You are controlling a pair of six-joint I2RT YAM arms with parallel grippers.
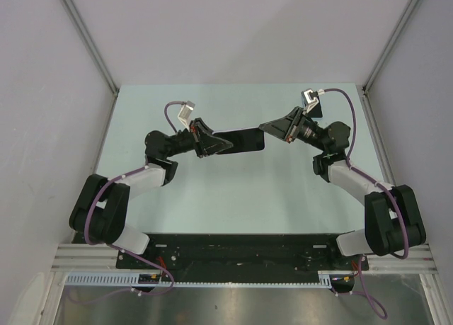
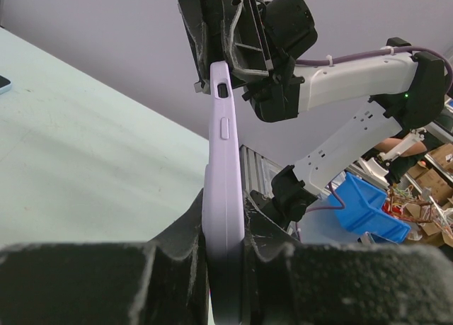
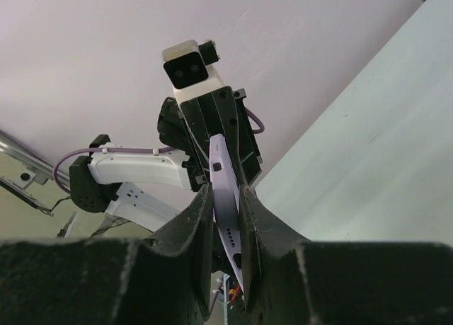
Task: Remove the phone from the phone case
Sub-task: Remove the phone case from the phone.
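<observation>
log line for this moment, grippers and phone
left gripper: shut on lilac phone case | right gripper: shut on opposite end | phone: in case, held off table

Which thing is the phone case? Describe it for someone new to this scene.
Over the middle of the pale green table, the left gripper and right gripper meet. Held between them, off the surface, is the phone case: a thin lilac slab with side buttons, unlike the black grippers clamping it.
</observation>
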